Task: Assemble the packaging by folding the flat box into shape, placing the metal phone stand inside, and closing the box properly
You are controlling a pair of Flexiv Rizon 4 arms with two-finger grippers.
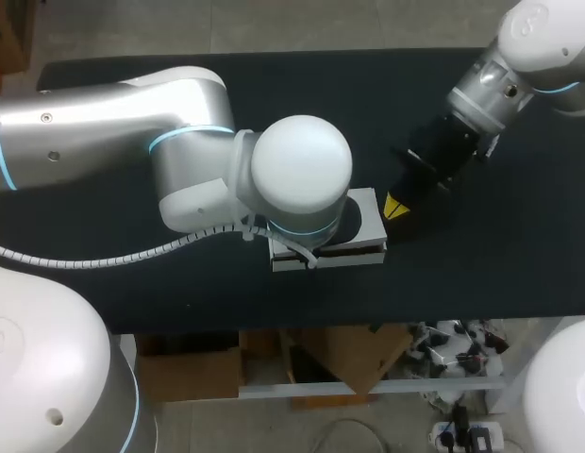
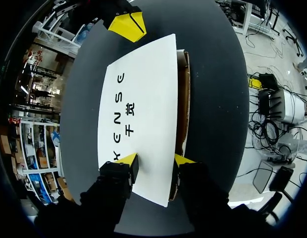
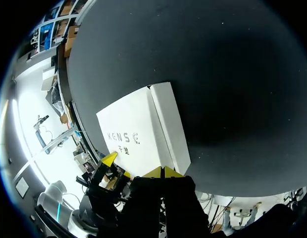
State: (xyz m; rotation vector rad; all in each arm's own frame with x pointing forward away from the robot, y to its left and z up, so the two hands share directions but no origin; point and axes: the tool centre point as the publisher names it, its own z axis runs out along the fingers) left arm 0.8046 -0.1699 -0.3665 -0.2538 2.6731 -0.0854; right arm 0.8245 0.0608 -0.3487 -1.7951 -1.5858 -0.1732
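Black table (image 1: 481, 264). The box (image 2: 143, 109), ahead of the left tool (image 2: 155, 159), is folded and its lid is down, though one side gapes. The stand is unseen, likely inside, so final closing remains. I cannot tell the left tool's grip. The right tool (image 3: 163, 172), pressed together, sits beside the box.

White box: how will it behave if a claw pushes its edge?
The white box looks like thin card with one side open, so it probably dents or flexes. It lies flat and low on the black table, so likelier to slide than tip.
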